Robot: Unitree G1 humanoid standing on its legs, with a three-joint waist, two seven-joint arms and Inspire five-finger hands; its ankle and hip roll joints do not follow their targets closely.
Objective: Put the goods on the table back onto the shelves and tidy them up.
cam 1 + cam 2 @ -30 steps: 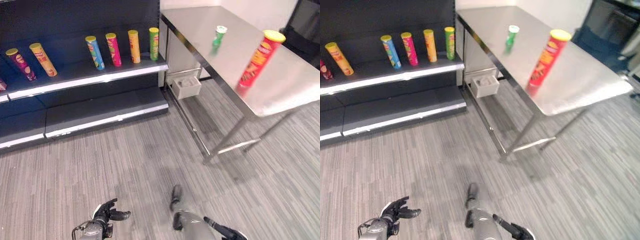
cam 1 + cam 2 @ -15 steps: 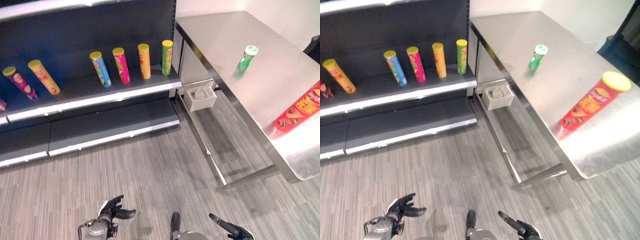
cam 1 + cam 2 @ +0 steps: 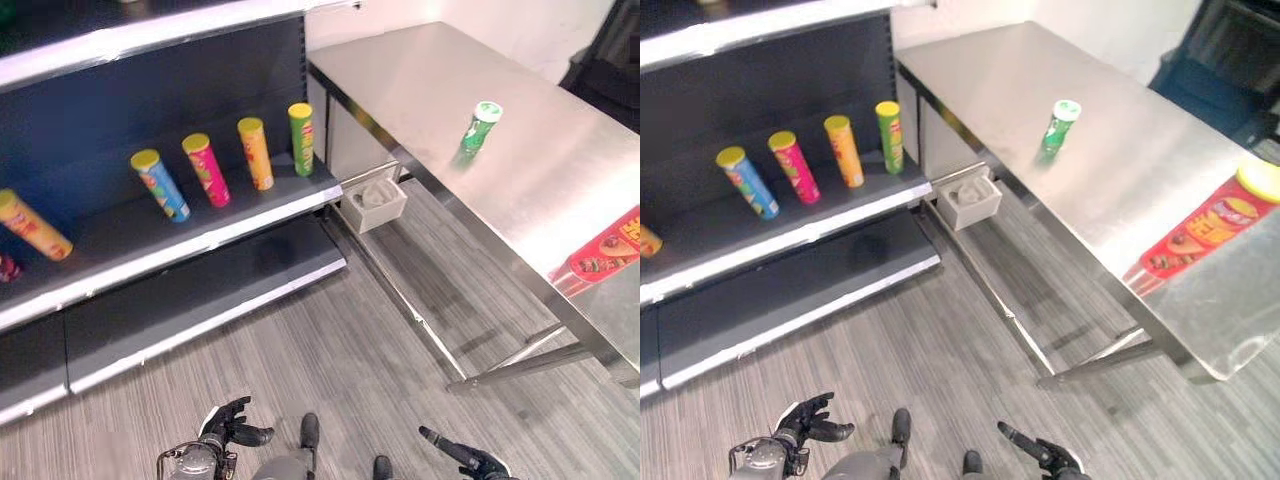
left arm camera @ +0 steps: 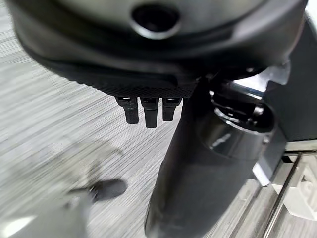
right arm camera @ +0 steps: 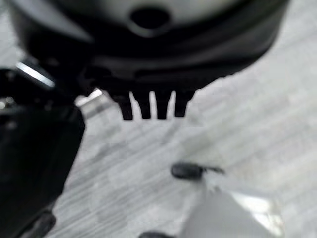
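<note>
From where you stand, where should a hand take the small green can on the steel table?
Round its mid-body, probably from the table's open front edge: the small green can stands upright and alone on the steel table, with bare surface around it.

Table (image 3: 560, 190): 2 cans; shelf (image 3: 200, 235): ~6 cans.

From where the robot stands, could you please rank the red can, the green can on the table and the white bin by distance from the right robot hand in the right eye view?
From the right robot hand, well above the floor:
1. Red can, standing on the table's near right end.
2. White bin, under the table's far corner by the shelf.
3. Green can, upright farther back on the table.
</note>
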